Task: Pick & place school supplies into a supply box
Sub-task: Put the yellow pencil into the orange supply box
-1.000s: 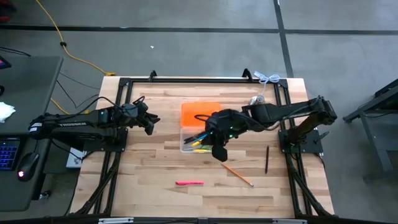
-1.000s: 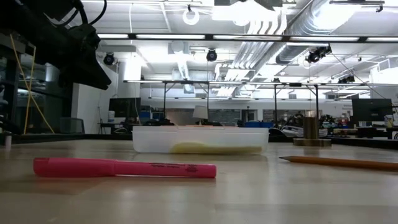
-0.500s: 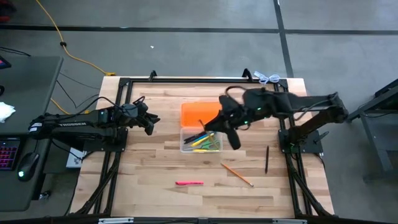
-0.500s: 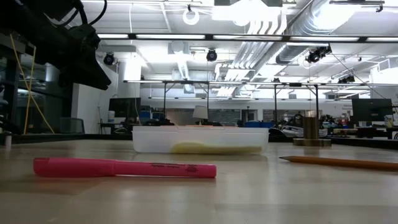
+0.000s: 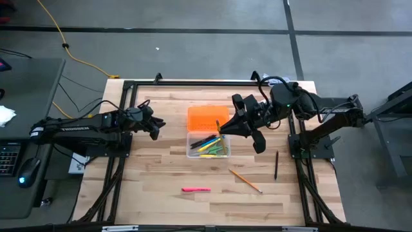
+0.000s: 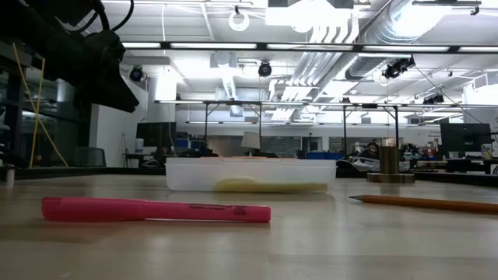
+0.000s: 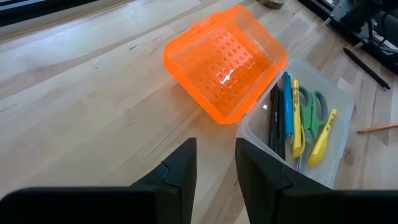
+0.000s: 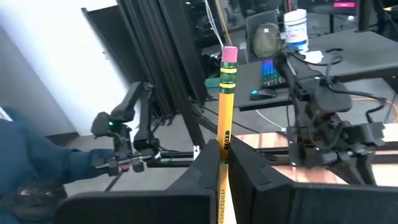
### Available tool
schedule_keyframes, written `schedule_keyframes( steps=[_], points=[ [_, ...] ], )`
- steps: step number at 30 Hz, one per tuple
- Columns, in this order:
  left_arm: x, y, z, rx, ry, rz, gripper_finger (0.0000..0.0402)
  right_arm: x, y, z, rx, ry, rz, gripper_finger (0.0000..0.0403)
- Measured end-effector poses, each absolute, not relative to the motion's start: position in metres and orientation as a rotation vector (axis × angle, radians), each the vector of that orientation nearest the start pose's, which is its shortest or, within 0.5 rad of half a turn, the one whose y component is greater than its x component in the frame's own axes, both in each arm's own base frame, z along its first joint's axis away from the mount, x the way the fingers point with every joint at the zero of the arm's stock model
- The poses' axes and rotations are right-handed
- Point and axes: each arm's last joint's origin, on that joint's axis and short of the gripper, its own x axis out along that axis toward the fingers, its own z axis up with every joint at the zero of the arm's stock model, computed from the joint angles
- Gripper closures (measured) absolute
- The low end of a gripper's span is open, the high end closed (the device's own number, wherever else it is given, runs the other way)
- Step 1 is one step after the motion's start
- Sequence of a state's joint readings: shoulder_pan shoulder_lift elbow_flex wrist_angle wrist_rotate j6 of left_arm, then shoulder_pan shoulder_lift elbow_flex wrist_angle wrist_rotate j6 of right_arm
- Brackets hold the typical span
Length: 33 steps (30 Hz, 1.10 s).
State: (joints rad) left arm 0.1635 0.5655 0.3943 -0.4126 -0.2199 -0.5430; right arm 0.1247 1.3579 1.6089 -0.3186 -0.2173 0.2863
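While the left claw (image 7: 214, 163) hangs open beside the pencil case (image 5: 207, 145), the right claw (image 8: 221, 163) has pulled back from over it toward the tabletop's (image 5: 161, 174) right edge, clenched on a yellow pencil (image 8: 225, 118). Print on the pink marker (image 6: 156, 210) is unreadable.

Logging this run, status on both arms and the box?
Right gripper shut on yellow pencil, raised beside supply box. Left gripper open, waiting. Nothing blocking.

Right end effector (image 5: 222, 128) gripping yellow pencil (image 8: 224, 109) swung rightward off supply box (image 5: 207, 144).
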Motion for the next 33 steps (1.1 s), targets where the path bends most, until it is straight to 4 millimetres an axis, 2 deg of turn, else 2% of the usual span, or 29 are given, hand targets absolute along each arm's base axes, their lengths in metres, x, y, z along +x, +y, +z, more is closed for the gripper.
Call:
schedule_keyframes(
  steps=[12, 22, 33],
  points=[
    [0.126, 0.027, 0.210, -0.488, 0.473, 0.521, 0.0261, 0.281, 0.041, 0.472, 0.285, 0.103, 0.306, 0.0402],
    [0.127, 0.027, 0.210, -0.490, 0.464, 0.518, 0.0261, 0.300, 0.036, 0.414, 0.271, 0.217, 0.062, 0.0402],
    [0.127, 0.027, 0.211, -0.492, 0.455, 0.516, 0.0261, 0.308, 0.032, 0.369, 0.246, 0.219, -0.118, 0.0402]
  ],
)
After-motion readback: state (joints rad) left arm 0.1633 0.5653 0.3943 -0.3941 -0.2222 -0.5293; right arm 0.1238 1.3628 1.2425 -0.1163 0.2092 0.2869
